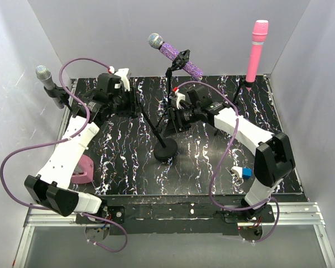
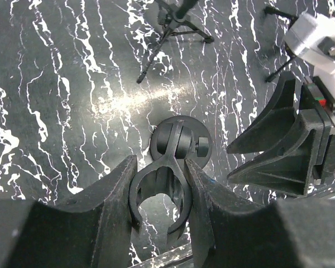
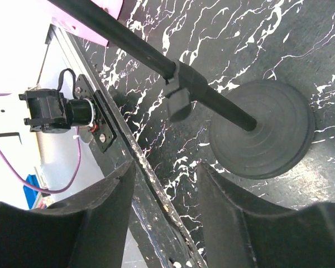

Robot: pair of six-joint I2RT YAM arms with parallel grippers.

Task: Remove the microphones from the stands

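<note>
A black stand with a round base (image 1: 165, 151) leans up and to the left across the mat. My left gripper (image 1: 135, 104) is shut on the stand's black clip (image 2: 159, 192) at the top of the pole. The clip is bare, with no microphone in it. My right gripper (image 1: 173, 116) hovers open just right of the pole (image 3: 151, 56), nothing between its fingers (image 3: 100, 212). Three microphones sit on other stands: a grey one (image 1: 47, 82) at far left, a purple one (image 1: 176, 54) at the back centre, and a pink one (image 1: 257, 49) at back right.
The purple microphone's tripod legs (image 2: 176, 28) spread on the marbled mat (image 1: 123, 162) behind the grippers. A pink ring (image 1: 84, 170) lies at front left and a small blue block (image 1: 247, 172) at front right. Grey walls close in the sides and back.
</note>
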